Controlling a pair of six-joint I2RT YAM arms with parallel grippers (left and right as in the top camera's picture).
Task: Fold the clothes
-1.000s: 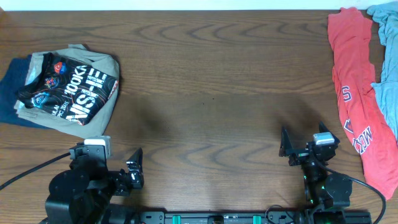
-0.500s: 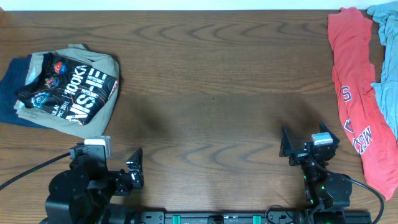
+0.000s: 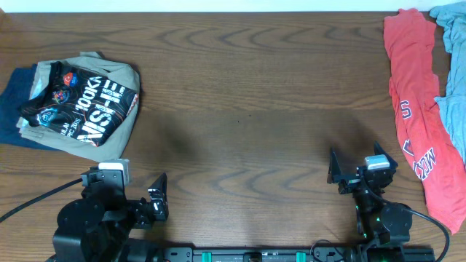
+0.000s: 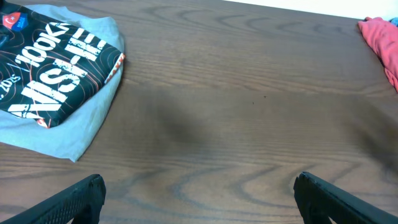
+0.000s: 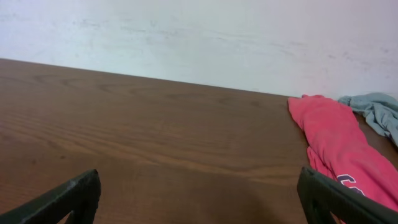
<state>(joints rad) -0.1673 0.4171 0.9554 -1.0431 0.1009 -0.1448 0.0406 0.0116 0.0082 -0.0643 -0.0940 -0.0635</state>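
Black jersey [image 3: 84,109] folded atop one grey shirt [image 3: 125,78] and one navy garment [image 3: 10,105], one red shirt [image 3: 413,109], one grey garment [image 3: 453,80], left gripper [image 4: 199,193], right gripper [image 5: 199,190] both spread, empty

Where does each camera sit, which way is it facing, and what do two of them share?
Overhead: above the table, looking straight down; left gripper and right gripper, both open, at the bottom.
Left wrist: low on the left arm, facing across the table, black jersey at left; its fingertips show below.
Right wrist: low, facing the back wall; its fingertips show.
Shared: both wrist views catch the red shirt.
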